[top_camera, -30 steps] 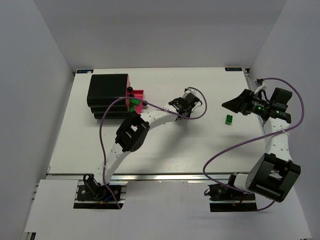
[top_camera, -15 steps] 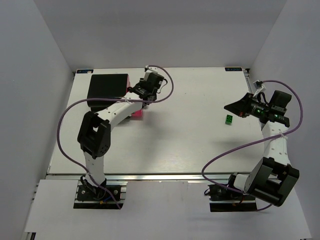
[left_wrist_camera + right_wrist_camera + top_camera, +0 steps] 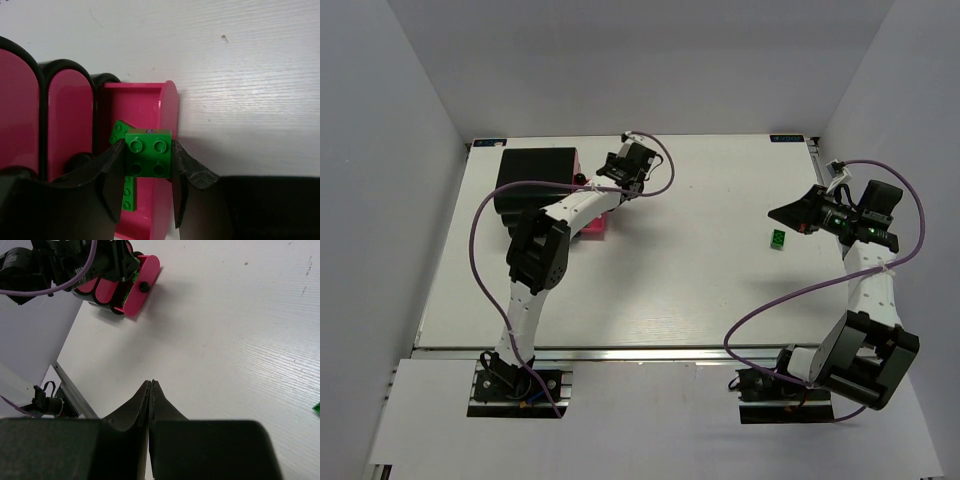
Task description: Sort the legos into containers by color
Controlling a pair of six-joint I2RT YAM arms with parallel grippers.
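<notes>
The step in hand was the drop. The left pincer [image 3: 148, 161] was grasping a green brick [image 3: 148, 150] by two opposite sides, over the open drawer [image 3: 169, 107] at the far left of the counter [image 3: 700, 290]. The brick was square, with no long axis, and its studs faced up. A green strip [image 3: 129, 197] lay in the drawer along its length. Next, I judge, the jaws should part with the brick inside the drawer's walls. The right pincer [image 3: 150, 390] was clenched and empty, near a loose green brick [image 3: 777, 240] at the right.
</notes>
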